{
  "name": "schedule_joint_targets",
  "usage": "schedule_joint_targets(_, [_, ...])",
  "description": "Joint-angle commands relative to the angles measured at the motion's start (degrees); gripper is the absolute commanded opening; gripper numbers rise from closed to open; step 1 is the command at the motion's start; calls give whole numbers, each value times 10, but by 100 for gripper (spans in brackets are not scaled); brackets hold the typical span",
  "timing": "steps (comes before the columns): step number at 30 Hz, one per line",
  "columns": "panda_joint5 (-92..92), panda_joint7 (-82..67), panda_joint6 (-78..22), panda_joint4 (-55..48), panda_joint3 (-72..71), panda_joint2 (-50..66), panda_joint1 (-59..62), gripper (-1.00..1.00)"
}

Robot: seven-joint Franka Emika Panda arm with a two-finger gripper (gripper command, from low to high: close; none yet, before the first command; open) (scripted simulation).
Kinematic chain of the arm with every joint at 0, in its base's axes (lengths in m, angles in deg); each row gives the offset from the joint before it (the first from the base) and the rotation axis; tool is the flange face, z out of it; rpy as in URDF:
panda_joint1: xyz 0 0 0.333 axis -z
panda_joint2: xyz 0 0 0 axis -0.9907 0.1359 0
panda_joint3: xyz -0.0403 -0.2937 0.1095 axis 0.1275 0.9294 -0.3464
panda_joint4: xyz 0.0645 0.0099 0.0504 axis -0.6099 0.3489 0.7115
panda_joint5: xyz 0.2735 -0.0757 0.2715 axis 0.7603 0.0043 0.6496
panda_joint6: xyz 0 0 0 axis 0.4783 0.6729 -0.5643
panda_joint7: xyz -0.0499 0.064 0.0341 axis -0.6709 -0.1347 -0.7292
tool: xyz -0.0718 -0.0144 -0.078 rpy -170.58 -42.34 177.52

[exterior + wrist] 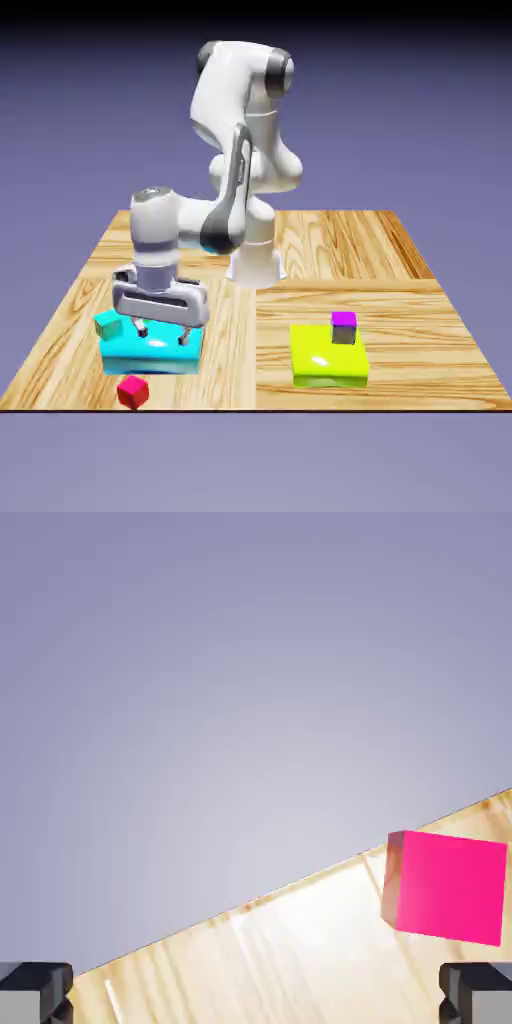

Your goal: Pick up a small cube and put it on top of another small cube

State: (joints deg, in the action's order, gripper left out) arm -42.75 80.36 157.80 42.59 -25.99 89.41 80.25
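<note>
Ahead of your gripper (161,333) and off to the hand view's right lies the small plain red cube (446,886), alone on the pale wooden table (300,952) close to its edge, nothing touching it. Your fingers stand wide apart and empty above the flat cyan block (150,350). I judge you must shift toward that edge before descending; the drop-off just beyond the cube leaves little room for a nudge.
</note>
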Motion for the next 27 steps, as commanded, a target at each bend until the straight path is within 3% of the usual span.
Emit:
schedule_joint_targets(1, [8,-3,-10,-14,9,21,-1,0])
schedule_joint_targets(7, [47,-18,-63,-84,55,124,-3,0])
schedule_joint_targets(12, [98,-51,0,-106,3,209,37,0])
schedule_joint_targets(13, [98,-51,0,-106,3,209,37,-100])
schedule_joint_targets(20, [47,-18,-63,-84,55,124,-3,-100])
schedule_joint_targets(27, [-50,-94,-77,24,-42,-21,-107,-100])
